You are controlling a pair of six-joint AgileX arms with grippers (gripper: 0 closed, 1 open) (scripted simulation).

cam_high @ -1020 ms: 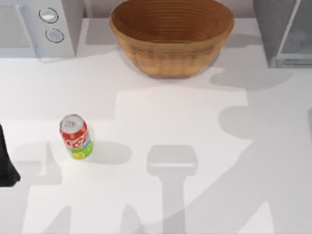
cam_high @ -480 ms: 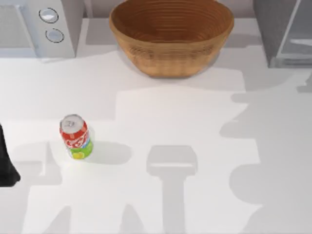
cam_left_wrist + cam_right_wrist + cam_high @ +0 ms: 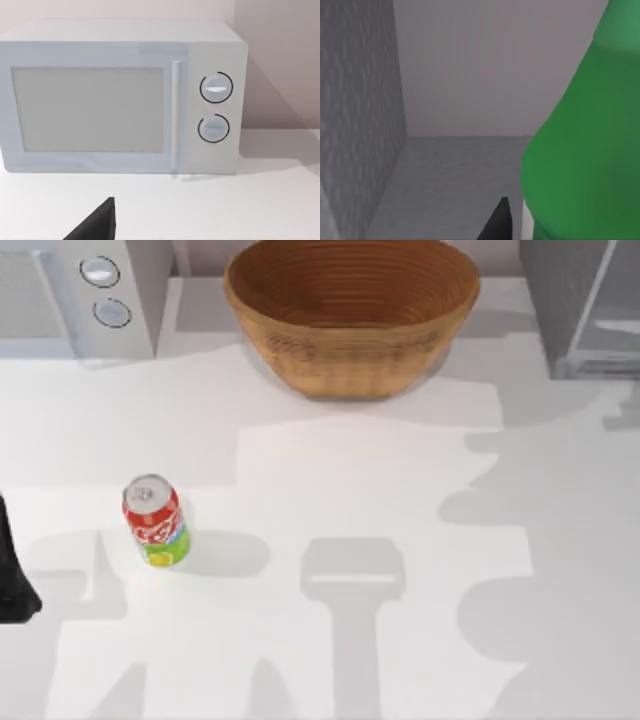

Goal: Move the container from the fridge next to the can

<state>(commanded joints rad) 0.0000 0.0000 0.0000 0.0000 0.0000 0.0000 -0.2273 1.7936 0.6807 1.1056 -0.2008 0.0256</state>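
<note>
Green plastic fills the near side of the right wrist view: the slim green plastic soda bottle (image 3: pixel 585 150) stands inside the grey boxy fridge (image 3: pixel 360 125), its shoulder narrowing toward the neck, with the textured grey inner wall to one side and the pale back wall behind it. A dark fingertip (image 3: pixel 497 222) of the right gripper pokes in just beside the bottle's body; from this sliver I cannot tell whether that gripper is released or clenched, nor whether it touches the bottle.

From above, the fridge (image 3: pixel 580 310) sits at the far right corner of the white table (image 3: pixel 400 490), its pale glass-paned door angled outward. The short red soda can (image 3: pixel 155 522) with white script, a green-and-yellow lower band and a silver top stands upright on the left half of the table, well apart from the fridge. A woven brown wicker bowl (image 3: pixel 352 312) rests at the far middle, and a white microwave (image 3: pixel 80 295) with 2 round knobs occupies the far left corner.

The left arm (image 3: pixel 12 570) sits parked at the table's left edge, near the can but not touching it. Its wrist camera faces the microwave (image 3: pixel 120 95) front-on, and a dark fingertip (image 3: pixel 97 222) shows low in that view; its grip I cannot tell either.
</note>
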